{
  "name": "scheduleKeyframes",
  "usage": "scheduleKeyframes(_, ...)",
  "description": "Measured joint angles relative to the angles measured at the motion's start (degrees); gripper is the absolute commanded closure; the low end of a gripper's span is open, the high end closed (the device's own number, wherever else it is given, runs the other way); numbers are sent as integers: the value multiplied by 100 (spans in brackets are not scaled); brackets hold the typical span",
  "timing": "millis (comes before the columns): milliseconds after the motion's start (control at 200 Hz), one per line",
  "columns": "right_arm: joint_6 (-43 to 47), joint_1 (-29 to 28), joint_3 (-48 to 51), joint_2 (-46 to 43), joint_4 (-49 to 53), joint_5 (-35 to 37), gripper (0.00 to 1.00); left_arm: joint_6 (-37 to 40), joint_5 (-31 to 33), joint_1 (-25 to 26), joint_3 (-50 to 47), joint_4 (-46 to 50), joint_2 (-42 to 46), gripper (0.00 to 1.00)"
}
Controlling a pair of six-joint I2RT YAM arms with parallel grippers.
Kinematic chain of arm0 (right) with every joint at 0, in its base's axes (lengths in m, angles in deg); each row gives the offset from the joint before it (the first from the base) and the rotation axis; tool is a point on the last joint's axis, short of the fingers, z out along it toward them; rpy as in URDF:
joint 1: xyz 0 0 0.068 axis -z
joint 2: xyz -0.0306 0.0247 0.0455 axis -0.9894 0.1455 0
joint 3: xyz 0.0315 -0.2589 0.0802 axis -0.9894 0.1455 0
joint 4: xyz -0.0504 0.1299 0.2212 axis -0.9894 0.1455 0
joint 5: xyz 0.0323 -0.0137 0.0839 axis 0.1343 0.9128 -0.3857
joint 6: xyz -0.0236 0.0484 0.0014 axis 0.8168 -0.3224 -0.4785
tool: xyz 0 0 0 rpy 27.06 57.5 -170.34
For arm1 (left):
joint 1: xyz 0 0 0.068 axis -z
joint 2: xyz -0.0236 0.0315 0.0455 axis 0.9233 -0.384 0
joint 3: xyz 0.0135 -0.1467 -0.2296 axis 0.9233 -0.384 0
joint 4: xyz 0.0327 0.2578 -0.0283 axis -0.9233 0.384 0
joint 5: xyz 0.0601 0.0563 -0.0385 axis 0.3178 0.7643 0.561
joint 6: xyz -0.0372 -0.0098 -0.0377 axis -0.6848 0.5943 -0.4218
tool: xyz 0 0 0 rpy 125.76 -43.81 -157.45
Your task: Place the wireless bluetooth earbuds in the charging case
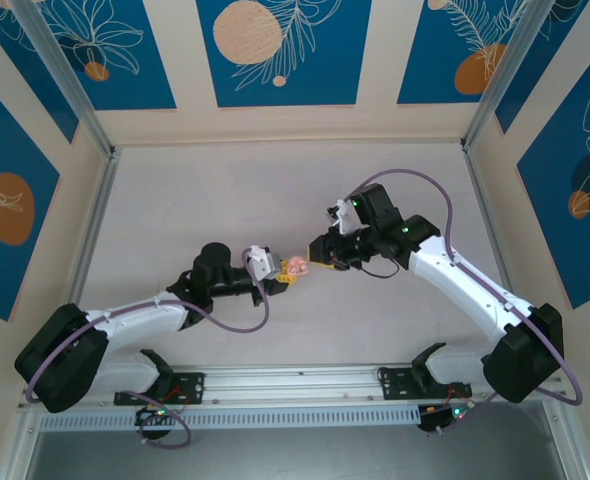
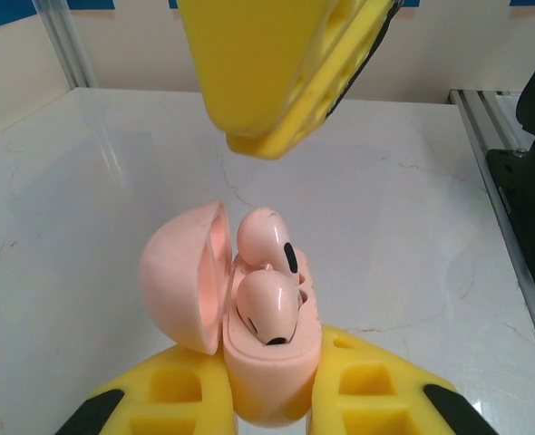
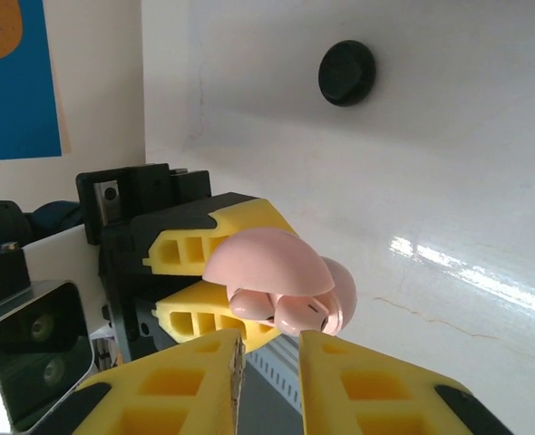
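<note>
My left gripper [image 1: 280, 275] [image 2: 269, 362] is shut on a pale pink charging case [image 2: 267, 385] [image 1: 297, 267], held up off the table with its lid [image 2: 181, 281] hinged open to the left. Two pale pink earbuds [image 2: 266, 237] [image 2: 267, 306] sit side by side in the case's wells. From the right wrist view the lid [image 3: 263, 258] hangs over both earbuds [image 3: 258, 305] [image 3: 302, 314]. My right gripper [image 1: 315, 262] [image 3: 269, 349] hovers right at the case with a narrow gap between its yellow fingers [image 2: 277, 72] and nothing in it.
A black round case [image 3: 346, 72] lies shut on the white marble table [image 2: 413, 236], well away from the grippers. An aluminium rail [image 1: 305, 380] runs along the near edge, and frame posts [image 1: 70, 80] stand at the back corners.
</note>
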Motion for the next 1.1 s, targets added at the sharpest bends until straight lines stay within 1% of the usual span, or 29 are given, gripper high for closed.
scheduleKeyframes(430,33,-138,11,389,-87,-146,81,0,11,-2,2,17,-2,87)
scheduleKeyframes(600,50,-138,35,415,-74,-168,80,0,17,-2,2,101,-2,87)
scheduleKeyframes(715,175,-142,33,380,-39,-125,73,0,-2,-2,2,96,-2,87)
scheduleKeyframes(790,306,-142,33,264,-13,-44,64,-2,-28,-2,7,83,-2,87)
scheduleKeyframes(890,599,-107,35,-42,-35,42,48,-37,-125,0,26,44,0,87)
scheduleKeyframes(1000,1049,-52,37,-433,-179,111,37,-157,-299,0,61,-66,0,87)
scheduleKeyframes(1095,1556,42,63,-723,-365,66,31,-310,-496,0,66,-238,0,87)
